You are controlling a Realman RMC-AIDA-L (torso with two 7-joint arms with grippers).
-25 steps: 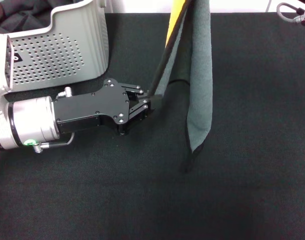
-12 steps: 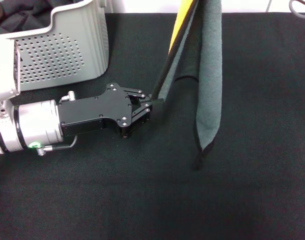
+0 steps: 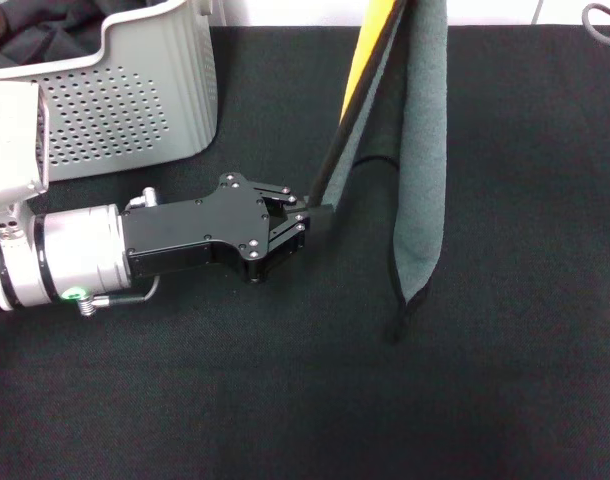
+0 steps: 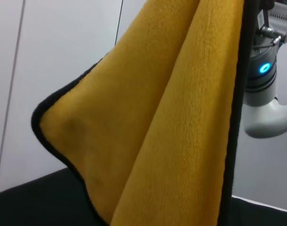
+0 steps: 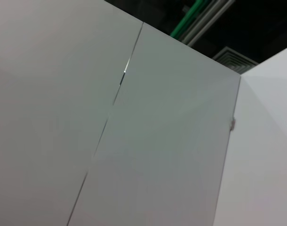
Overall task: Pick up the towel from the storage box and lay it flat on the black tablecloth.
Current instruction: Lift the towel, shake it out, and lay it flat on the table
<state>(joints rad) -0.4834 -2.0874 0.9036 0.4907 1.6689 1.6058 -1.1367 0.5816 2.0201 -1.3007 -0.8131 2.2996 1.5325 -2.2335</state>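
Grey-green terry towel (image 3: 423,150) with yellow-orange reverse hangs folded above our large matte black tablecloth (image 3: 505,380), its lower corner pinched by our left tool (image 3: 307,215). Perforated light grey plastic storage box (image 3: 125,110) stands close behind that arm.

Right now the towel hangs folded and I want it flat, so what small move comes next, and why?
Probably draw the left pincer, shut on the towel's lower corner, sideways toward the box. The towel hangs doubled above the tablecloth, so pulling should spread it.
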